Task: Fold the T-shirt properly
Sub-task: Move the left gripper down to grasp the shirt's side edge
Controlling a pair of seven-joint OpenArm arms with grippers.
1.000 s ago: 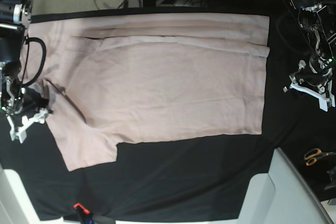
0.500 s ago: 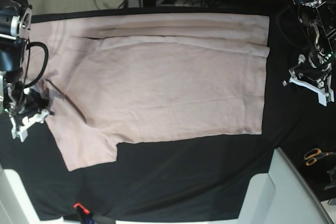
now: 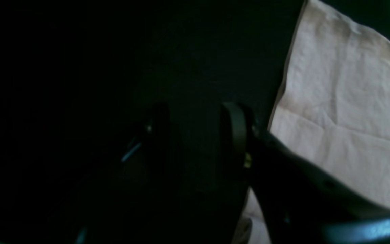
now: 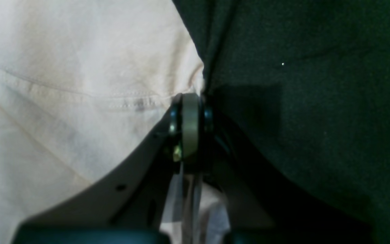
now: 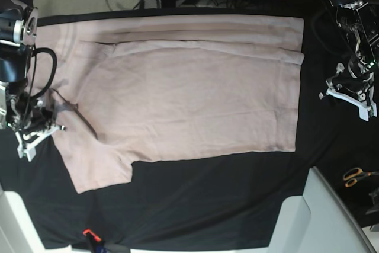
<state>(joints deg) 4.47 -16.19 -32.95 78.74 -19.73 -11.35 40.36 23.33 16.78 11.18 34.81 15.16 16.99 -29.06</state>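
the t-shirt [image 4: 63, 101] runs off both wrist views, its hem edge hidden behind the right end effector [image 4: 190, 101].

Black arms, white jaws, looping black cable [image 5: 41, 72], silver wrist joint [image 5: 18, 25]

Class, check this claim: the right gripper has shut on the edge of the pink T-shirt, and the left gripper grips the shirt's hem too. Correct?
Not quite. The left gripper holds nothing: the left wrist view shows its jaws apart over the black cloth, beside the T-shirt. The right gripper is indeed shut on the shirt's edge.
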